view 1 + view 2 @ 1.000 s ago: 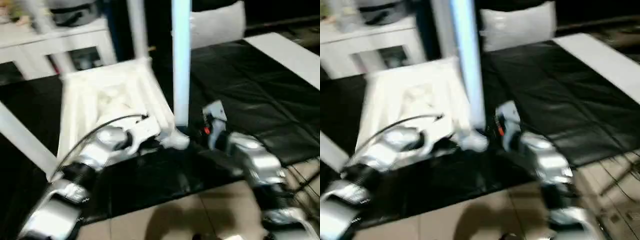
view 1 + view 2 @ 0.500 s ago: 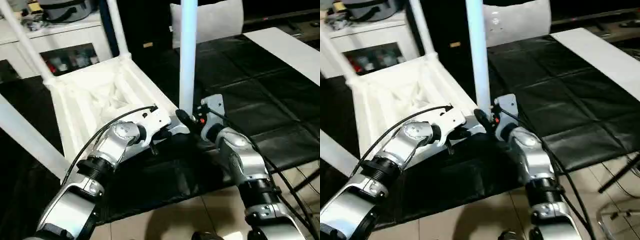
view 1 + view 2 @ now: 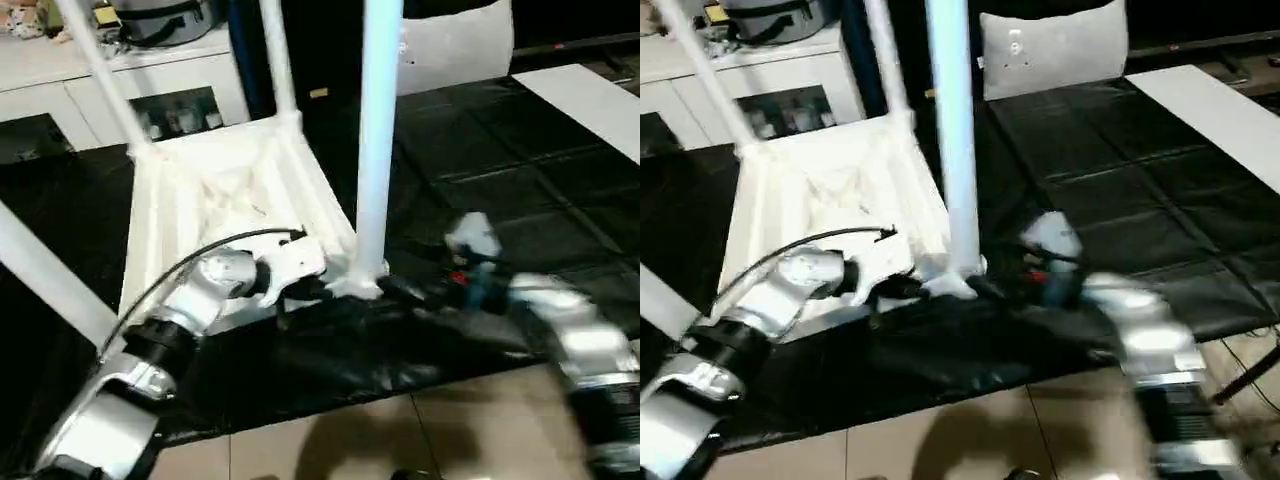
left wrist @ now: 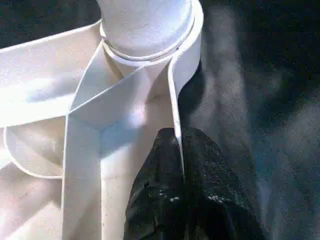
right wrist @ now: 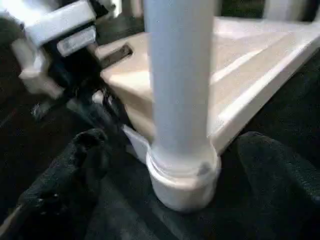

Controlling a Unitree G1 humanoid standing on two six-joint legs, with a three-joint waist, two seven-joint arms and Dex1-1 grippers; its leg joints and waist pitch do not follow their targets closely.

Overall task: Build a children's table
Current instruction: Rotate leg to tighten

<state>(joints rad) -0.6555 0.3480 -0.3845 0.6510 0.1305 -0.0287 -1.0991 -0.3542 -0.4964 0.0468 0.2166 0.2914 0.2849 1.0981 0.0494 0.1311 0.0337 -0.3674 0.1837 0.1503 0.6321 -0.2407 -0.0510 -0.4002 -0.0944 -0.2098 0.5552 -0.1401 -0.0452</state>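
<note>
The upturned tabletop (image 3: pixel 220 200) is lying on the black mat (image 3: pixel 520 180). The left pincer (image 4: pixel 182 200) is pinching its rim at the six-o'clock corner; the right pincer (image 5: pixel 165 170) is standing spread around the near leg (image 3: pixel 378 140). Brace firmly and check the leg is seated fully.

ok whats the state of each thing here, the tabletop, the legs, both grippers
white plastic ribbed tabletop: upside down on the black mat, ribs up
near white tubular leg: upright, seated in the corner socket
left gripper: shut on the tabletop's rim
right gripper: open, fingers either side of the leg's base, not holding it
</note>
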